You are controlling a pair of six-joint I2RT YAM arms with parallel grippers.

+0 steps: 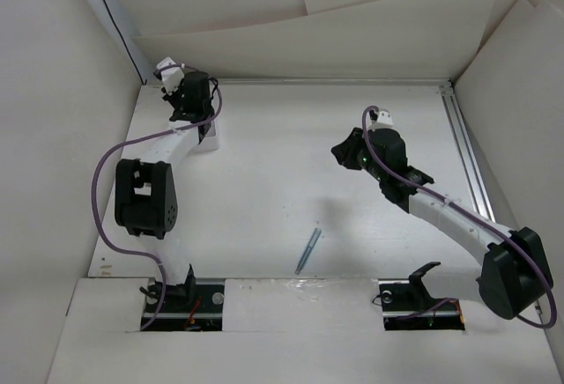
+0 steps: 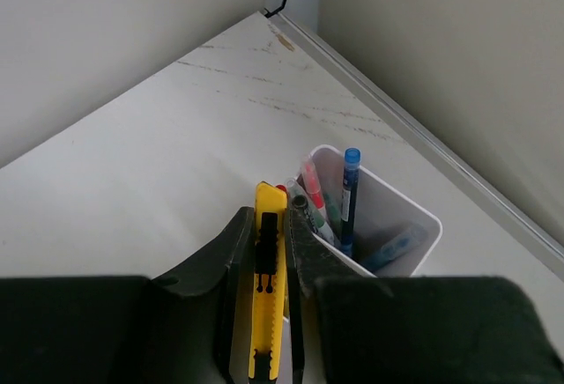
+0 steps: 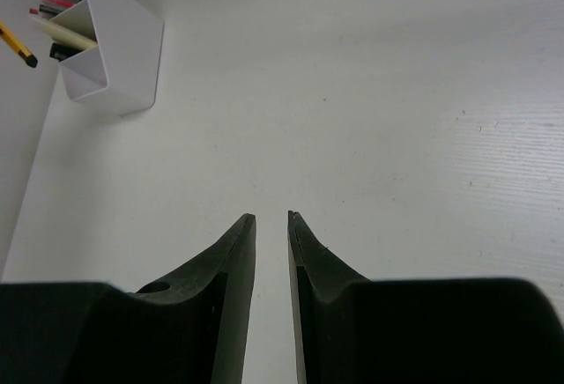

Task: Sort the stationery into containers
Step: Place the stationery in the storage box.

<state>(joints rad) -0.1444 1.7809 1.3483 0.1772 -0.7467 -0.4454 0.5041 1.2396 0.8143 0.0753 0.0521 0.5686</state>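
My left gripper (image 2: 269, 217) is shut on a yellow utility knife (image 2: 268, 313) with a black slider and holds it upright just over the near rim of the white container (image 2: 414, 217). The container holds a blue pen (image 2: 351, 186), a red pen (image 2: 310, 177) and several other pens. In the top view the left gripper (image 1: 189, 102) hangs at the far left corner over the container (image 1: 210, 144). A teal-grey pen (image 1: 308, 250) lies on the table near the front. My right gripper (image 3: 270, 217) is empty, its jaws narrowly apart, above bare table; it shows in the top view (image 1: 342, 151).
The container (image 3: 115, 40) and the knife's tip (image 3: 18, 48) show at the right wrist view's top left. White walls close in at the left and back. A metal rail (image 1: 467, 155) runs along the table's right side.
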